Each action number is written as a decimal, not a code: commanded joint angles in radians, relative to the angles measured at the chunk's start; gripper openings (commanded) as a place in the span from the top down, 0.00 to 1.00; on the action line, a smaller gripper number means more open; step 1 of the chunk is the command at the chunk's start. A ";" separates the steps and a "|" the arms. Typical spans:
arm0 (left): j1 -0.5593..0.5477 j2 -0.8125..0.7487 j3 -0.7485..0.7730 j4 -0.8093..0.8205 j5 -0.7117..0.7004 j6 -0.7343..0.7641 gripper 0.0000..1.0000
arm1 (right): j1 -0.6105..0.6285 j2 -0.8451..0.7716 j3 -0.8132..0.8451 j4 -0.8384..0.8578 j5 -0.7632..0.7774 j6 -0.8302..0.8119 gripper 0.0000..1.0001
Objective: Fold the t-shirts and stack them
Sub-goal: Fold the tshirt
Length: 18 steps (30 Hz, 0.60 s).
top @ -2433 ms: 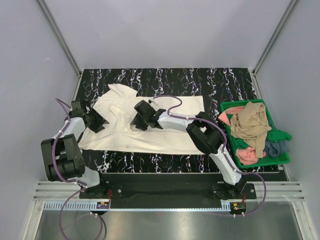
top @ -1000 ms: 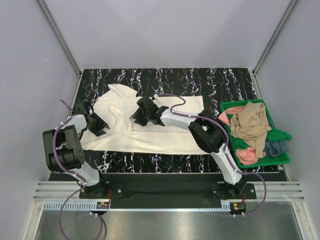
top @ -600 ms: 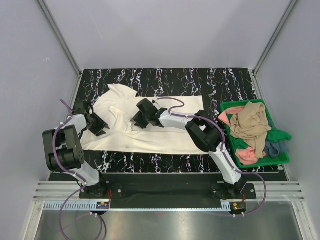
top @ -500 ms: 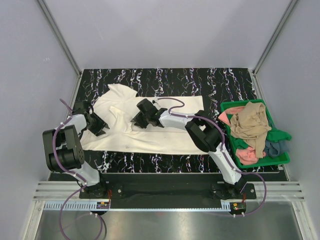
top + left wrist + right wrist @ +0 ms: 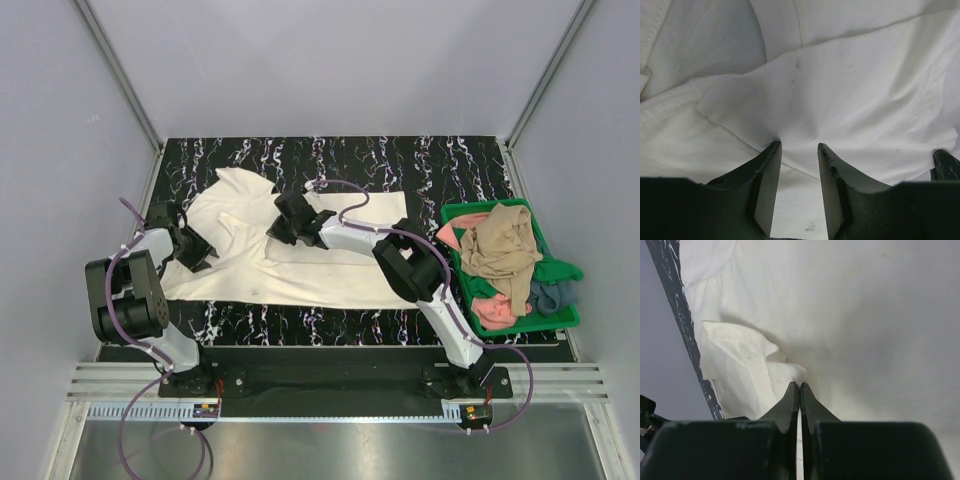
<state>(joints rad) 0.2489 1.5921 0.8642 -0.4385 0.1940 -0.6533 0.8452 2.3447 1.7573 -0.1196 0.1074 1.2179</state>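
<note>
I am working on the first fold of the cream t-shirt (image 5: 330, 275). It lies spread out in the middle of the table (image 5: 420, 160), and the other shirts wait in the green bin (image 5: 562, 318) on the right side of the top view. A tan shirt (image 5: 500, 250) is heaped on top there, with a pink one (image 5: 495, 310) and a grey-blue one (image 5: 548, 297) peeking out.

My right hand (image 5: 800, 386) is squeezed tight together. It has a small crumpled flap of the cream cloth right at its tips, up near the middle of the shirt. My left hand (image 5: 799, 146) is over at the left side of the shirt. Its fingers (image 5: 767, 180) have a small gap, and the cloth lies flat under that gap, so I think it is not pinching a tuck there.

The cloth is soft and thin. It is smooth where it lies flat and wrinkly where I pull it. I can see stitched hems and a few tiny dark specks. The table is black with white marbly streaks.

Next I think both hands must lift and carry the cloth over together — slowly, so it lands flat. If one hand pulls harder, the shirt may slide or bunch up.
</note>
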 commanded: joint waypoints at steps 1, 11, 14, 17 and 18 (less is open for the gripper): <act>0.003 -0.012 0.030 -0.026 -0.067 0.009 0.58 | -0.014 -0.016 0.028 0.043 0.083 -0.115 1.00; 0.001 -0.011 0.029 -0.034 -0.093 0.003 0.57 | -0.008 -0.097 -0.129 0.063 0.152 -0.098 1.00; 0.001 -0.012 0.032 -0.034 -0.097 0.003 0.57 | 0.005 -0.119 -0.163 0.104 0.150 -0.087 0.99; 0.001 -0.012 0.042 -0.040 -0.108 0.006 0.57 | 0.028 -0.130 -0.176 0.112 0.152 -0.087 0.97; 0.003 -0.017 0.048 -0.042 -0.111 0.009 0.57 | 0.032 -0.139 -0.180 0.110 0.153 -0.087 0.96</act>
<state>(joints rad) 0.2489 1.5921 0.8730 -0.4522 0.1471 -0.6556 0.8608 2.2837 1.5944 -0.0330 0.1852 1.1378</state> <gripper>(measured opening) 0.429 0.032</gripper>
